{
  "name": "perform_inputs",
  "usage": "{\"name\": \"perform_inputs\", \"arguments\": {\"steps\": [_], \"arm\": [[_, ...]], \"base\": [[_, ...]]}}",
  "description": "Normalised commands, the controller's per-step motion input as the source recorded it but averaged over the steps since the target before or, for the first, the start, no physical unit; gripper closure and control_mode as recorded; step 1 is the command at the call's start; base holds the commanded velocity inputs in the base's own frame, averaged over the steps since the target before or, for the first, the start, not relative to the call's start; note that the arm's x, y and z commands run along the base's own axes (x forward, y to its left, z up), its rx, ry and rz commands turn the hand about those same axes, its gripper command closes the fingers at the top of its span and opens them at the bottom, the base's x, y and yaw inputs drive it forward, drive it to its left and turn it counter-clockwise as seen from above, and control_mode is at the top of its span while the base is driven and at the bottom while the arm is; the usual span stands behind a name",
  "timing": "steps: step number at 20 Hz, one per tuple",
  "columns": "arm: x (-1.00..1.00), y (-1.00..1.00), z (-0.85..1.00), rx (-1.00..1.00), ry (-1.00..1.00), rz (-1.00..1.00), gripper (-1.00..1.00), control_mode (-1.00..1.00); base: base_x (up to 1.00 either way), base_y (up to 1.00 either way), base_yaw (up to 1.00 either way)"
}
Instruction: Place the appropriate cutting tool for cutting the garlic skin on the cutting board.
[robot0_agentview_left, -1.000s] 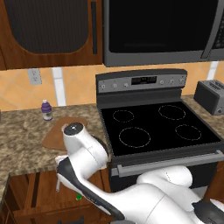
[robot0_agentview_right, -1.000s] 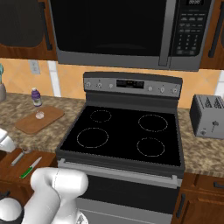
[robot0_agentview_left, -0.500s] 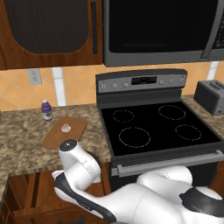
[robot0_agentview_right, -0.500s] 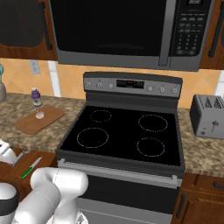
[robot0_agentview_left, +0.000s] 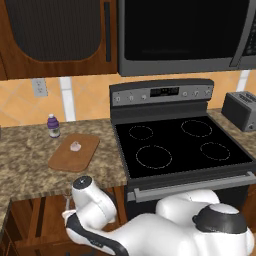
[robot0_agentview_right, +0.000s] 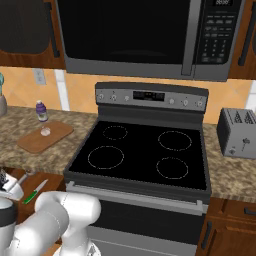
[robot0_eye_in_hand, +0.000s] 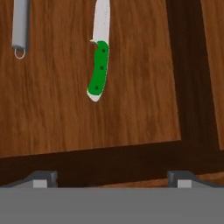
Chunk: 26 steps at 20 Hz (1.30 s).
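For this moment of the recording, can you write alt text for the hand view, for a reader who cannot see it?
A small knife with a green handle and short silver blade lies on a brown wooden surface, straight ahead of the hand. The open fingertips are apart and empty. The end of a grey metal utensil lies beside the knife, not touching it.

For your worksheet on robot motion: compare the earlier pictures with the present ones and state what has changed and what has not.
The arm has swung lower, bringing its gripper down over the green-handled knife lying on a wooden surface; nothing is grasped yet. The garlic on the cutting board and the purple bottle stayed put.
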Motion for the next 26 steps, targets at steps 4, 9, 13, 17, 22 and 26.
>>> {"name": "perform_inputs", "arguments": {"steps": [4,9,13,17,22,26], "arm": [[-0.44,0.25,-0.06,0.0,0.15,0.0,-1.0,-1.0],[-0.78,0.31,-0.01,0.0,0.13,0.0,-1.0,-1.0],[-0.99,0.18,-0.2,0.02,0.07,0.0,-1.0,-1.0],[-0.91,0.03,-0.06,0.03,0.02,0.0,-1.0,-1.0],[0.68,0.0,0.53,0.0,0.0,0.0,-1.0,-1.0],[0.73,0.0,0.16,0.0,0.0,0.0,-1.0,-1.0]], "base": [[0.0,0.0,0.0],[0.0,0.0,0.0],[0.0,0.0,0.0],[0.0,0.0,0.0],[0.0,0.0,0.0],[0.0,0.0,0.0]]}}
